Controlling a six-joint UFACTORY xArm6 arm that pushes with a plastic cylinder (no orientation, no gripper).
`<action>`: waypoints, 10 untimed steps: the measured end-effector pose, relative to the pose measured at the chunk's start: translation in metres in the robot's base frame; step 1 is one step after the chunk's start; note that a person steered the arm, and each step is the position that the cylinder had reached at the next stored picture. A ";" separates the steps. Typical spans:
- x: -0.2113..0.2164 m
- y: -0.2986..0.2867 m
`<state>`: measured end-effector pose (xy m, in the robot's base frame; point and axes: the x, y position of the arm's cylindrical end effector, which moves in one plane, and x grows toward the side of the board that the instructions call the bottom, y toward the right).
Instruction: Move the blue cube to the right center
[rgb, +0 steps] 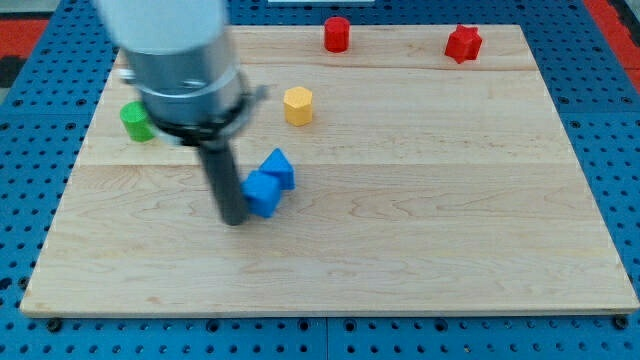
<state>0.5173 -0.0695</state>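
The blue cube (262, 193) lies left of the board's middle, touching a second blue block (279, 167) of unclear shape at its upper right. My tip (234, 219) stands just at the cube's left side, touching or nearly so, so the cube lies toward the view's right of it, the way a push to the right centre should run. The rod has no jaws. The wooden board (450, 200) stretches bare toward its right edge.
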 end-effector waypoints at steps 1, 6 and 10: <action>-0.004 0.073; -0.038 0.051; -0.127 0.218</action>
<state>0.3902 0.1490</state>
